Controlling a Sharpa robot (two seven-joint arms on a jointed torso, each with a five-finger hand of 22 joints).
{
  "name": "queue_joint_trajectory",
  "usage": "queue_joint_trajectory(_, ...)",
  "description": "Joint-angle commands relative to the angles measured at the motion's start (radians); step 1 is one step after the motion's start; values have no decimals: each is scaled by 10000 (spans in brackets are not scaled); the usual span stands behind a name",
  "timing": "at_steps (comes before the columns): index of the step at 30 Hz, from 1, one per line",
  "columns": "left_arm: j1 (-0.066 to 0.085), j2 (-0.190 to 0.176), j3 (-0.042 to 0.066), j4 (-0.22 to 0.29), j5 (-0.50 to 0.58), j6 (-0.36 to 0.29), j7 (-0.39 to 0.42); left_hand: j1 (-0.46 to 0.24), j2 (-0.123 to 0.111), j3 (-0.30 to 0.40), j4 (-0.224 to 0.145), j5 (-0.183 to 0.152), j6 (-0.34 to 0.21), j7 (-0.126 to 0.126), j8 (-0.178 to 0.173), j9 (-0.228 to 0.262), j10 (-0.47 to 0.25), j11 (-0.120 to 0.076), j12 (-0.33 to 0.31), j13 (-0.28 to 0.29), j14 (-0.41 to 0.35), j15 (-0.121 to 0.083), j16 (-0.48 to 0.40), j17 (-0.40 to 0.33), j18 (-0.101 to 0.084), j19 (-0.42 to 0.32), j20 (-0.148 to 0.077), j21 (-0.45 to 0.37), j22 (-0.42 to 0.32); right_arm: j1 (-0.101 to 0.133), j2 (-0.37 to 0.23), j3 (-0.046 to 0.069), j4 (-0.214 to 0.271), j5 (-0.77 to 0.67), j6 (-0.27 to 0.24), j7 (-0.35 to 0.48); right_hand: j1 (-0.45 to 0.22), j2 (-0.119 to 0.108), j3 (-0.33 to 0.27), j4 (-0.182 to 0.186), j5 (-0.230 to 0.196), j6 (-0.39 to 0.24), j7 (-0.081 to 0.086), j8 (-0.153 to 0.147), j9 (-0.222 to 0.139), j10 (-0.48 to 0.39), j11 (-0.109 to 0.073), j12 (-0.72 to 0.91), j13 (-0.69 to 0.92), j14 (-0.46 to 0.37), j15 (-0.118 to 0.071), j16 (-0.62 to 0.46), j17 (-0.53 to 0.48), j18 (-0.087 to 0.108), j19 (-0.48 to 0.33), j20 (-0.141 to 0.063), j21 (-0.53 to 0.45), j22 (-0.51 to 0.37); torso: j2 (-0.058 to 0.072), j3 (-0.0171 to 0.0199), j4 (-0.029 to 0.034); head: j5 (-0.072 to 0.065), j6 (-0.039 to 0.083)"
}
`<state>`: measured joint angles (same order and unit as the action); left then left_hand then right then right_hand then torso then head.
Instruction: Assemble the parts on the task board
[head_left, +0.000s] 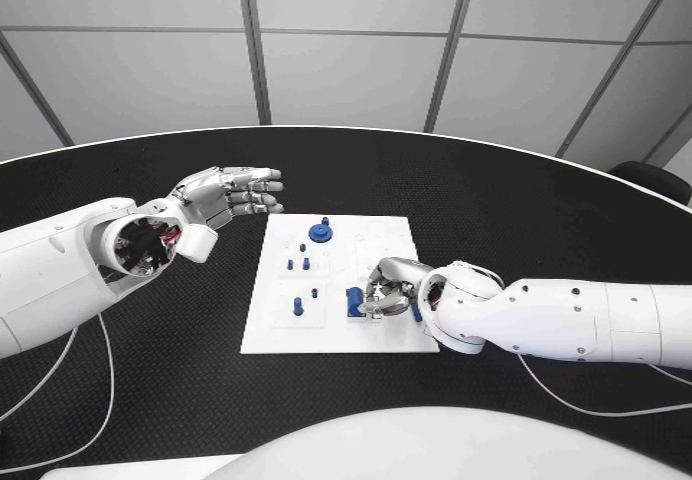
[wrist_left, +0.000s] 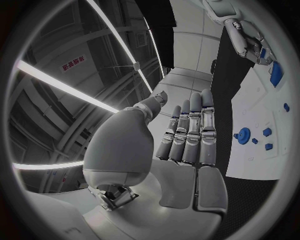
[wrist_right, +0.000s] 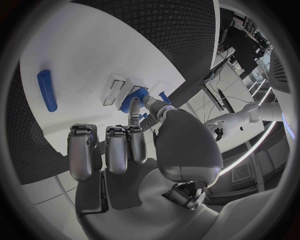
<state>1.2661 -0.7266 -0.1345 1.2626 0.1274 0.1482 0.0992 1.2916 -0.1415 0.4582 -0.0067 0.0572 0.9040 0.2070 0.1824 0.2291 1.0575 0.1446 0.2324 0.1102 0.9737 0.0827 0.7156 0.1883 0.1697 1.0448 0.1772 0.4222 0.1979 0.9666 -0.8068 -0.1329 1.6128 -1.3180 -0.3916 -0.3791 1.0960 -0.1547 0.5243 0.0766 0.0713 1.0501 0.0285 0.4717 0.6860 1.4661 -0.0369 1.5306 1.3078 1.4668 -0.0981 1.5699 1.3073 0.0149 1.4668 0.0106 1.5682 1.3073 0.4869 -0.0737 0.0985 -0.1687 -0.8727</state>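
The white task board (head_left: 339, 330) lies in the middle of the black table. My right hand (head_left: 392, 285) hangs well above its near right part, and thumb and a finger are closed above a blue block (head_left: 355, 300) that stands on the board. The right wrist view shows the same blue block (wrist_right: 130, 100) below the fingertips beside a small slot. A blue rod (wrist_right: 46, 90) lies flat on the board near that hand. My left hand (head_left: 231, 198) is raised beyond the board's far left corner, fingers stretched out, holding nothing. A round blue part (head_left: 320, 233) stands at the board's far edge.
Small blue pegs (head_left: 296, 265) stand in the board's left half, with two more (head_left: 299, 305) nearer me. The left wrist view shows the board (wrist_left: 256, 115), the round part (wrist_left: 244, 134) and my right hand (wrist_left: 247, 42). Black table surrounds the board.
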Motion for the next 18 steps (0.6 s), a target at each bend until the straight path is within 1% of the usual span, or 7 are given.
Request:
queue_joint_trajectory(1, 0, -7, 0, 5, -4, -4, -1, 48, 29, 19, 60, -41, -49, 6, -17, -9, -32, 0, 33, -9, -67, 33, -30, 9, 121, 88, 3, -27, -8, -1, -123, -1, 162, 0, -47, 39, -83, -25, -55, 16, -50, 22, -34, 67, -14, 917, -74, 34, 2476, 1040, -46, 8, 2635, -149, 1040, -75, 26, 2635, 5, 3, -9, 16, 1)
queue_joint_trajectory(2, 0, -8, 0, 6, -5, -3, -1, 48, 29, 19, 60, -41, -49, 6, -17, -9, -32, 0, 33, -9, -67, 33, -30, 9, 121, 88, 3, -27, -8, -1, -160, -1, 207, 0, -61, 51, -60, -51, -51, -8, -29, 19, -43, 69, -17, 921, -79, 45, 2481, 1040, -48, 8, 2635, -149, 1040, -76, 26, 2635, 5, 4, -6, -7, 1)
queue_joint_trajectory(6, 0, -18, 0, 10, -9, -6, -1, 48, 29, 19, 60, -41, -49, 6, -17, -9, -32, 0, 33, -9, -67, 33, -30, 9, 121, 88, 3, -27, -8, -1, -437, -3, 511, 0, -198, 123, -17, -51, -22, -37, 28, 20, -52, 75, -24, 919, -87, 40, 2479, 1040, -54, 8, 2635, -149, 1040, -77, 26, 2635, -3, 3, -10, -3, 1)
queue_joint_trajectory(11, -2, -14, -1, 2, -11, -4, 4, 59, 25, 18, 62, -40, -53, 8, -17, -11, -40, 2, 39, -11, -71, 33, -33, 14, 121, 96, 3, -41, -17, -1, -871, -5, 963, -1, -493, 351, 59, -6, 61, -79, 153, 18, -64, 81, -39, 923, -99, 49, 2484, 1040, -65, 8, 2635, -149, 1040, -84, 26, 2635, -15, 14, -36, -12, 1)
queue_joint_trajectory(15, -6, 4, -1, -17, -11, 2, 7, 59, 25, 18, 62, -40, -53, 8, -17, -11, -40, 2, 39, -11, -71, 33, -33, 14, 121, 96, 3, -41, -17, 1, -1181, -5, 1241, -1, -494, 443, 157, -55, 119, -175, 224, -3, -70, 81, -54, 912, -105, 18, 2471, 1040, -71, 8, 2635, -149, 1040, -89, 26, 2635, -30, -12, -15, -64, 1)
queue_joint_trajectory(17, -8, 13, -1, -25, -12, 0, 11, 59, 25, 18, 62, -40, -53, 8, -17, -11, -40, 2, 39, -11, -71, 33, -33, 14, 121, 96, 3, -41, -17, 2, -1346, -5, 1335, -2, -571, 448, 222, -73, 164, -233, 265, -32, -66, 70, -68, 897, -103, -22, 2455, 1040, -73, 8, 2635, -149, 1040, -92, 26, 2635, -31, -25, -7, -48, 1)
queue_joint_trajectory(18, -9, 15, -1, -28, -12, 0, 13, 59, 25, 18, 62, -40, -53, 8, -17, -11, -40, 2, 39, -11, -71, 33, -33, 14, 121, 96, 3, -41, -17, 3, -1402, -5, 1349, -2, -632, 449, 259, -97, 209, -271, 306, -151, -20, -6, -113, 852, -76, -141, 2407, 1040, -67, 8, 2635, -149, 1040, -92, 26, 2635, -25, -28, 2, -66, 1)
